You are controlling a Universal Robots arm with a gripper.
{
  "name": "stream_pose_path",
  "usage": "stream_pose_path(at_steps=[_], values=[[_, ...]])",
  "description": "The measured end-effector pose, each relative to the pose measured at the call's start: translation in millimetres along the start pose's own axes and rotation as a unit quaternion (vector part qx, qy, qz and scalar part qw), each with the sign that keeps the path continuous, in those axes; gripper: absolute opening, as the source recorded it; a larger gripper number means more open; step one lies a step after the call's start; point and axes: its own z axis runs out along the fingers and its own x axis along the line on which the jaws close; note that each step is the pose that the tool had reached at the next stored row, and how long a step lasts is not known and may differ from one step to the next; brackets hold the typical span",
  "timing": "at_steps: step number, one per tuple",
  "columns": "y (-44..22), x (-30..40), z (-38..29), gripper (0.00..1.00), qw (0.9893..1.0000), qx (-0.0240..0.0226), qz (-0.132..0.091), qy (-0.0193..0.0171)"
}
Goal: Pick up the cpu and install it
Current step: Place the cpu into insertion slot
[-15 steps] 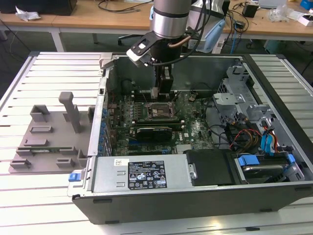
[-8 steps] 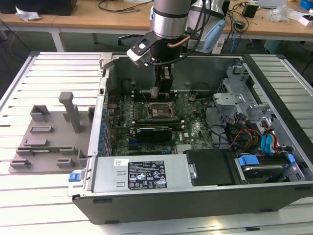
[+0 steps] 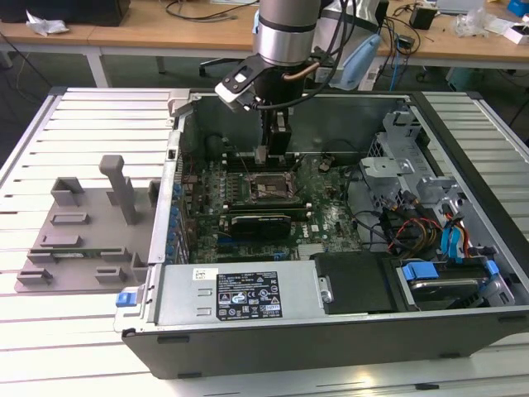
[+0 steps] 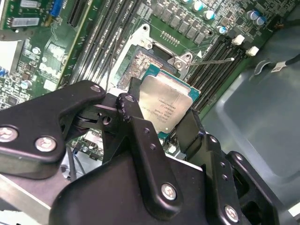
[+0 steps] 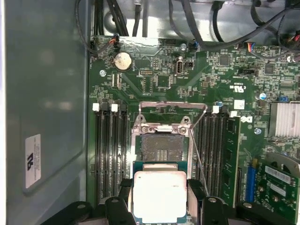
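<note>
Silver-grey with a green rim, the cpu is pinched flat between the two black fingers of the gripper, one finger pressed against each opposite edge, as both wrist views show. It hangs inside the open computer case, just beside the bare socket and not yet over it. The socket's metal load frame stands open and its thin retention lever is swung out alongside the memory slots. In the exterior view the gripper sits at about twelve o'clock from the socket on the green motherboard, and the grey fixture tray lies at nine o'clock from the case, well apart from the work. How high the chip rides above the board is hard to judge from these angles; it looks clear of it, not touching. The step in hand seems to be bringing the chip over the socket, and doing it well probably means keeping the plate level, squaring its edges with the socket's sides, and matching its marked corner before any descent. The approach should stay clear of the lever and the raised frame. Sliding the chip sideways across the contact field would risk bent pins, so any correction is best made while it is held above. A light, even grip matters too, since a tilted chip could catch one socket wall.
</note>
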Motion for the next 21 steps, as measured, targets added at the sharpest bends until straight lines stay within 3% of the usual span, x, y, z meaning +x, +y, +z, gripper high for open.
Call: stream_pose_path(at_steps=[4,10,21], values=[[2.8,-0.4,5.0,0.55,1.0000,0.0001,0.000,-0.0006],[5.0,-9.5,13.2,0.55,1.0000,0.0000,0.000,-0.0006],[7.7,-10.1,35.1,0.55,1.0000,0.0001,0.000,-0.0014]])
